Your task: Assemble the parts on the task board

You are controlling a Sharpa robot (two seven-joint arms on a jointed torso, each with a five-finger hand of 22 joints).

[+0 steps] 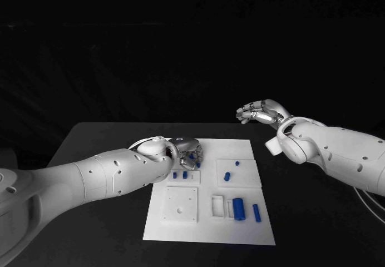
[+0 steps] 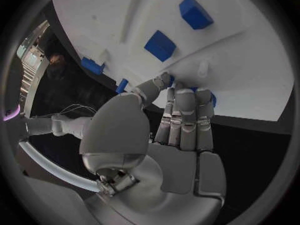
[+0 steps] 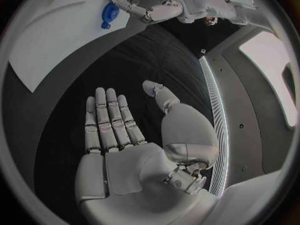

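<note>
The white task board (image 1: 210, 225) lies in the middle of the black table. My left hand (image 1: 186, 153) is low over its far left corner. In the left wrist view its fingers (image 2: 186, 116) and thumb close around a small blue part (image 2: 211, 99) on the board. Two small blue parts (image 1: 179, 174) stand just in front of that hand. My right hand (image 1: 258, 113) hangs in the air past the board's far right corner, and its fingers (image 3: 109, 122) are stretched out around nothing.
More blue parts sit on the board: a short one (image 1: 227, 177), a tiny one (image 1: 237, 163), a thick cylinder (image 1: 238, 208) and a thin pin (image 1: 257, 212). A raised white square plate (image 1: 181, 204) takes the near left. Bare black table (image 1: 96, 150) surrounds the board.
</note>
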